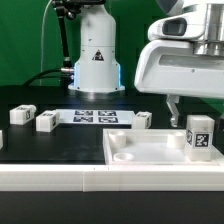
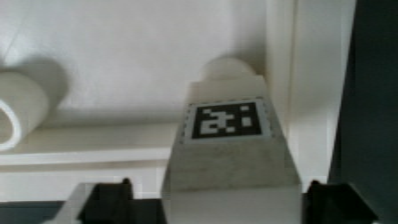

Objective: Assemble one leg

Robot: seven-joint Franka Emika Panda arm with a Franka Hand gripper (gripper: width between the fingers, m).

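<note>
A white leg (image 1: 198, 137) with a black-and-white tag stands upright in the near right corner of the large white tray-like part (image 1: 150, 158). My gripper (image 1: 188, 112) hangs right over it; one finger (image 1: 172, 106) shows beside the leg's top. In the wrist view the leg (image 2: 226, 130) runs out from between my gripper (image 2: 222, 203), with its tag facing the camera. The two dark fingertips (image 2: 111, 202) stand clear of its sides, so the gripper is not shut on the leg.
Three more white legs lie on the black table: two at the exterior view's left (image 1: 20, 114) (image 1: 45, 121) and one nearer the middle (image 1: 143, 120). The marker board (image 1: 95, 116) lies between them. The robot's base (image 1: 95, 50) stands behind.
</note>
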